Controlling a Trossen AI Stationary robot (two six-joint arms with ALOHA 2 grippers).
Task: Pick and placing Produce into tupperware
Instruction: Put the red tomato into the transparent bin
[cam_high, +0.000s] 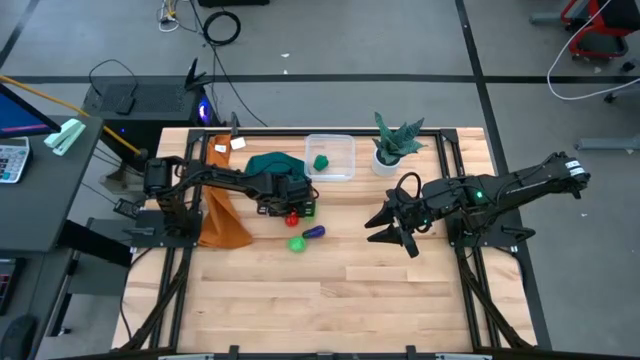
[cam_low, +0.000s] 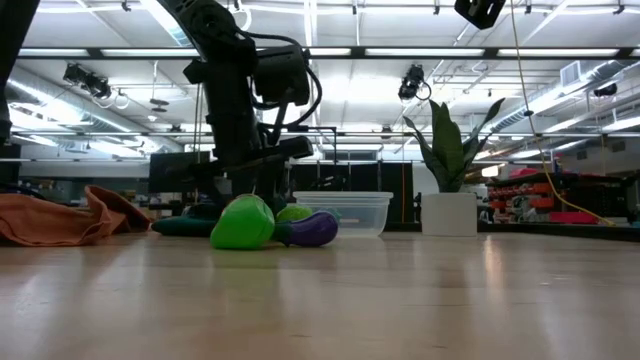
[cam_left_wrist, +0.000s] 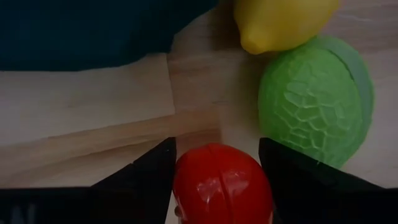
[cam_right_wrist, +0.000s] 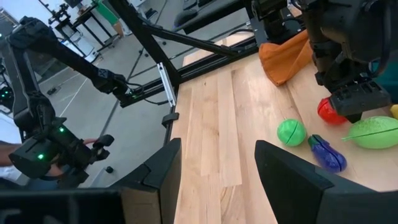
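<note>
Left claw sat spread around the red fruit on the bench, fingers not yet clenched. Best squeeze centred, clear of the neighbouring green piece. Tub stood behind. Right claw idle, released.

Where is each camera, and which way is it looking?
High: overhead, straight down on the table; both arms show.
Low: tabletop level, across past the purple piece; left arm shows.
Left wrist: down at the red piece, left gripper at it.
Right wrist: across the table, past its open right gripper.
Both wrist views share the red piece.
</note>
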